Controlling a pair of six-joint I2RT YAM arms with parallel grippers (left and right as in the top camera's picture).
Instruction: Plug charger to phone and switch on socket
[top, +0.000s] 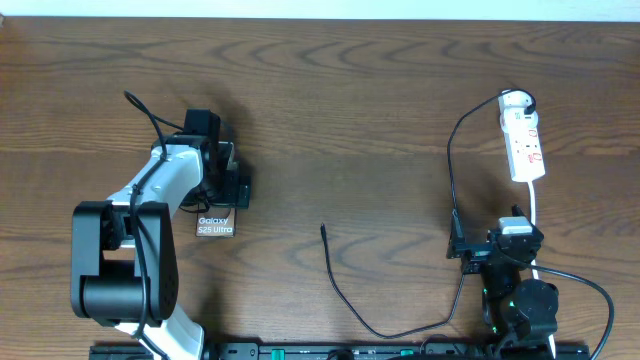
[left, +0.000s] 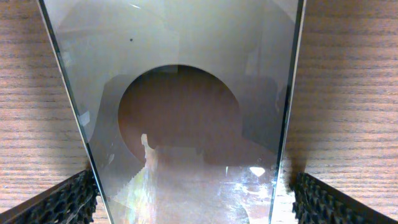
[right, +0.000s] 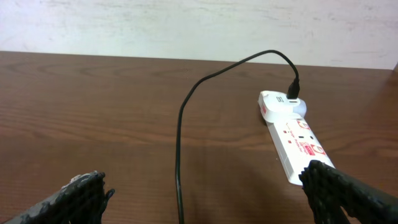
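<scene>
The phone (top: 215, 226) lies flat at the left of the table, with only its white "Galaxy S25 Ultra" label end showing past my left gripper (top: 229, 178). In the left wrist view its glossy face (left: 186, 74) fills the space between my open left gripper's (left: 194, 200) fingers (left: 62, 202), which straddle its long edges. The charger (top: 345, 300) runs as a thin black cable from the white socket (top: 524, 140) in a loop, and its free plug tip (top: 323, 229) lies mid-table. My right gripper (top: 497, 247) stands open just short of the socket (right: 295, 140), the charger (right: 180, 143) passing beneath it.
A white cord (top: 537, 215) leaves the socket's near end and runs past my right arm. A light wall (right: 186, 25) borders the table's far edge. Bare wooden tabletop (top: 350, 130) separates the phone from the socket.
</scene>
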